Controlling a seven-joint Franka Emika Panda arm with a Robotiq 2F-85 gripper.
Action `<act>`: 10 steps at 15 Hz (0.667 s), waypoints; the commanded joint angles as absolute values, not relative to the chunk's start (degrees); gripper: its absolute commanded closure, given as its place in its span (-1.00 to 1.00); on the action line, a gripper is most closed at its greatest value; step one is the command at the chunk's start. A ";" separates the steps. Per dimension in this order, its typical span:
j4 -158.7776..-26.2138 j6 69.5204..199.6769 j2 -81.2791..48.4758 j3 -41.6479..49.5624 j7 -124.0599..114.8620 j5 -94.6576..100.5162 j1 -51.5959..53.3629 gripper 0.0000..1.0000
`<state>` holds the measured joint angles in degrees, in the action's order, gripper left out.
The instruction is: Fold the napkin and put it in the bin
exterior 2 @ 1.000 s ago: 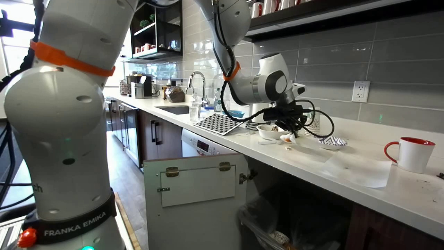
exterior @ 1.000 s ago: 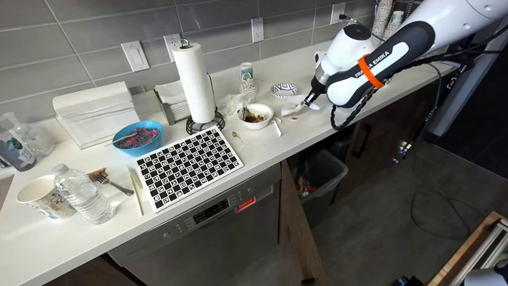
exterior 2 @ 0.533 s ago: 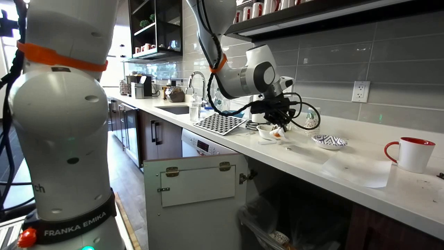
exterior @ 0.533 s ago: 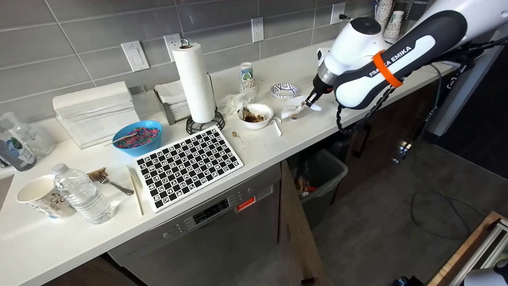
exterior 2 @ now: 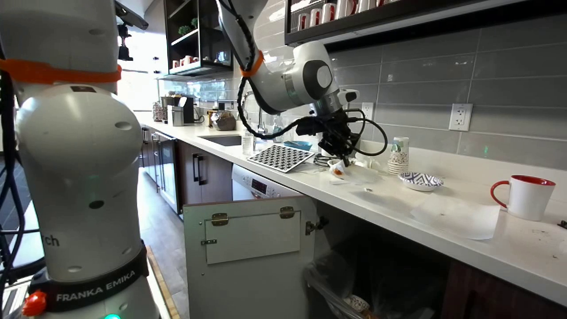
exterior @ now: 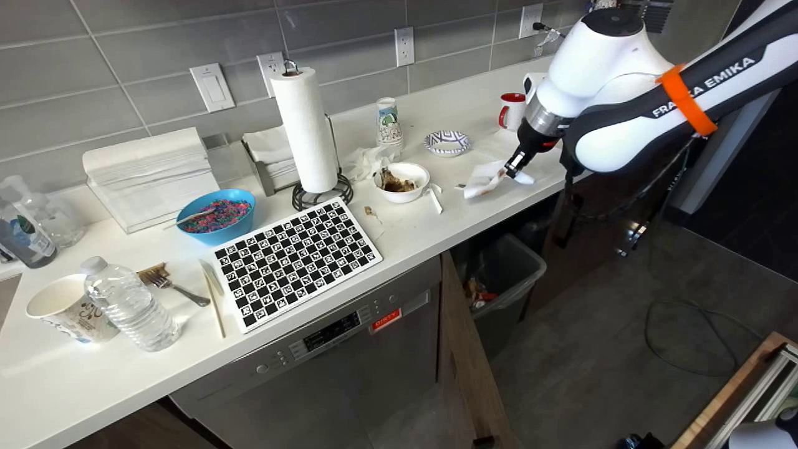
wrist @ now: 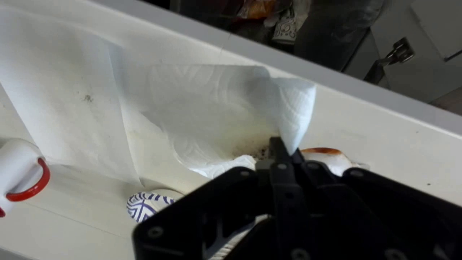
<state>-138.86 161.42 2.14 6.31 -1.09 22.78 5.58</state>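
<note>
The hand (exterior: pixel 512 169) pinches the napkin (exterior: pixel 482 181), right of centre; loose folds may drag — tugging it free before the bin (exterior: pixel 512 274).

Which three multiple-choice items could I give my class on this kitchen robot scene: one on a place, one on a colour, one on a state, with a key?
1. Where is the bin relative to the counter?
A) Resting on it
B) Above it
C) Lower than it

2. On the white mug, what colour is the handle?
A) Red
B) Green
C) Black

3. How does the tool stand to the napkin?
A) Open, well clear of it
B) Shut on it
C) Shut, well clear of it

Key:
1: C, since both exterior views show the bin below the counter's front edge.
2: A, since the handle shows red in the wrist view and in both exterior views.
3: B, since the wrist view shows part of the napkin caught between the tool's jaws.
</note>
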 commanded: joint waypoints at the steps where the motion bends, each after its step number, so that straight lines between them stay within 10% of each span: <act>1: -146.76 155.51 10.39 3.07 1.59 16.16 3.68 0.99; 10: -152.67 143.76 12.77 3.84 10.43 -0.95 4.05 0.99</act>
<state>-150.94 145.64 12.56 3.36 7.30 3.40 4.52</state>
